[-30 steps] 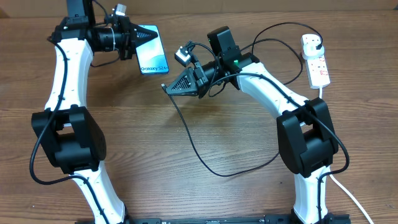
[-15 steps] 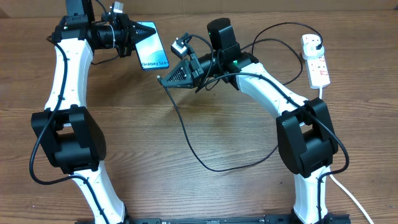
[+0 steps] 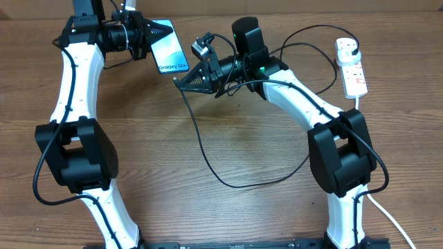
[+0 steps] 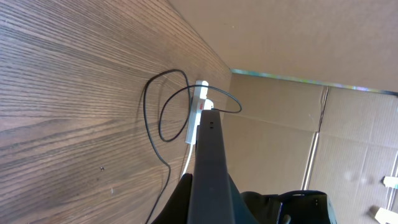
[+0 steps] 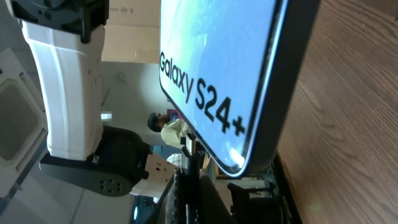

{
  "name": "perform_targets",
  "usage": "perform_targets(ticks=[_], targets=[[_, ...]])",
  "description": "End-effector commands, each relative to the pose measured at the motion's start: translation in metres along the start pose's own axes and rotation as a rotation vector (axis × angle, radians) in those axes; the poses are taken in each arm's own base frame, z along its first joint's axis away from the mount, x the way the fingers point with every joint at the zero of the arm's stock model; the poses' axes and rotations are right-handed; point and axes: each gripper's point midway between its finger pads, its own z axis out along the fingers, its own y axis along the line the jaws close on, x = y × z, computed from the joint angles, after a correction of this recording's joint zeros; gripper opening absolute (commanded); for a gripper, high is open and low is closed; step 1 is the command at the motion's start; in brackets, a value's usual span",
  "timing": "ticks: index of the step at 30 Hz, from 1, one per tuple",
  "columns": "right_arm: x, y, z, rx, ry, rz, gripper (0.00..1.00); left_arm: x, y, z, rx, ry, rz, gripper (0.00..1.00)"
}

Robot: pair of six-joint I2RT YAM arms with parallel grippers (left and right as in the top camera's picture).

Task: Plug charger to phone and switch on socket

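Observation:
My left gripper [image 3: 154, 33] is shut on the phone [image 3: 173, 52] and holds it off the table at the back left, its light screen reading "Galaxy S24+" [image 5: 217, 62]. In the left wrist view the phone [image 4: 208, 155] shows edge-on as a dark bar between my fingers. My right gripper [image 3: 178, 81] is shut on the connector end of the charger [image 3: 208, 155], right under the phone's lower end; I cannot tell whether they touch. The thin black cable loops over the table to a white plug [image 3: 348, 45] in the white socket [image 3: 351, 69] at the back right.
The socket [image 4: 194, 124] and loops of cable [image 4: 152, 124] lie near the table's far edge, with cardboard walls behind. A thick white cord [image 3: 387, 218] runs off the front right. The left arm's white link [image 5: 68, 81] stands to the left of the phone.
My right gripper has carried the connector up and left to the phone's lower end. My left gripper has shifted the phone slightly back.

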Motion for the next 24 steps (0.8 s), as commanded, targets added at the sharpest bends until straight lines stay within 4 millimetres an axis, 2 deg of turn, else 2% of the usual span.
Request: perform_targets(ticks=[1, 24], targets=[[-0.0068, 0.0207, -0.0094, 0.001, -0.033, -0.041, 0.04, 0.0026, -0.005, 0.0021, 0.017, 0.014, -0.009, 0.04], [-0.0114, 0.0203, -0.0103, 0.01, -0.056, -0.044, 0.04, 0.0083, -0.0077, 0.0089, 0.017, 0.031, -0.011, 0.04]])
